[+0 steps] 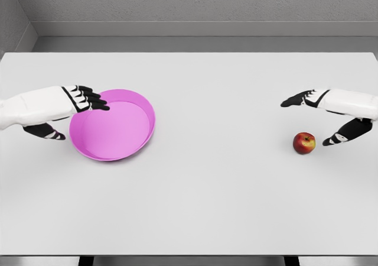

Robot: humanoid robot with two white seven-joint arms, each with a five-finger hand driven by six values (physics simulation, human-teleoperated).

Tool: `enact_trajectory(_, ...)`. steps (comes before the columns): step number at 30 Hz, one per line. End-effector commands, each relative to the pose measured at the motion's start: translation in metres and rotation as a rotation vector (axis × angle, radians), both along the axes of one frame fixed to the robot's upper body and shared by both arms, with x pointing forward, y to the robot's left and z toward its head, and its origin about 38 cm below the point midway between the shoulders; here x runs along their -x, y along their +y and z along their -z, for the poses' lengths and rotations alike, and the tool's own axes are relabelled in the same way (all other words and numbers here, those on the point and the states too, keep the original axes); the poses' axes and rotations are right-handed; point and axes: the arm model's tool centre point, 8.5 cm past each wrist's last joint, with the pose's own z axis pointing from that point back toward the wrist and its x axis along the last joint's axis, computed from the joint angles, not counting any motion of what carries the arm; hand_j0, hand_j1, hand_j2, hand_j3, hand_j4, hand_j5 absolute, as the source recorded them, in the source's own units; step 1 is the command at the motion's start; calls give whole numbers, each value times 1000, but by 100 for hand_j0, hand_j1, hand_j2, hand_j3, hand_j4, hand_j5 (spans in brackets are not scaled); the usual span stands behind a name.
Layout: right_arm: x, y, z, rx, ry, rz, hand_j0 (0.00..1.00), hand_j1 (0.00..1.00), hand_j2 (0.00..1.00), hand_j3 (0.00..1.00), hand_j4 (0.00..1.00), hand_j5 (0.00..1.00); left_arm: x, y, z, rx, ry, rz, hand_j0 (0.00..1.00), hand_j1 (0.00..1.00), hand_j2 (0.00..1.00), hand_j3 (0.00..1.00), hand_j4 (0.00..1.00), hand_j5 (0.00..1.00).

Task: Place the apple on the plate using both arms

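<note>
white arms, each robot hand (71,109) white with black fingers (94,100)

This is a bare simulated test room, not a home or a kitchen. A broad, flat, matte white rectangular table (195,207) fills nearly the whole view, its surface evenly lit and unmarked. Toward twelve o'clock a plain grey wall (195,3) with a faint rough texture runs across the top, and a pale grey band (195,28) follows its foot. At ten o'clock a second grey wall meets it in a corner. At six o'clock, dark table legs (86,260) show under the near edge. Every surface looks smooth and computer-rendered.
</note>
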Motion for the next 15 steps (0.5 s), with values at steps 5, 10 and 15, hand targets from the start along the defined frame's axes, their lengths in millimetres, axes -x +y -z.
enact_trajectory(5, 3, -9, 37, 23, 107, 33, 100, 100, 100, 100, 100, 100, 0, 2, -1, -35, 19, 0, 100, 100, 100, 100, 100, 100)
enact_trajectory(10, -4, -14, 61, 31, 148, 70, 100, 100, 100, 100, 100, 100, 0, 2, -2, -35, 17, -1, 100, 100, 100, 100, 100, 100)
enact_trajectory(15, -12, -22, 82, 38, 180, 121, 100, 100, 100, 100, 100, 100, 0, 2, -2, -35, 17, -1, 100, 100, 100, 100, 100, 100)
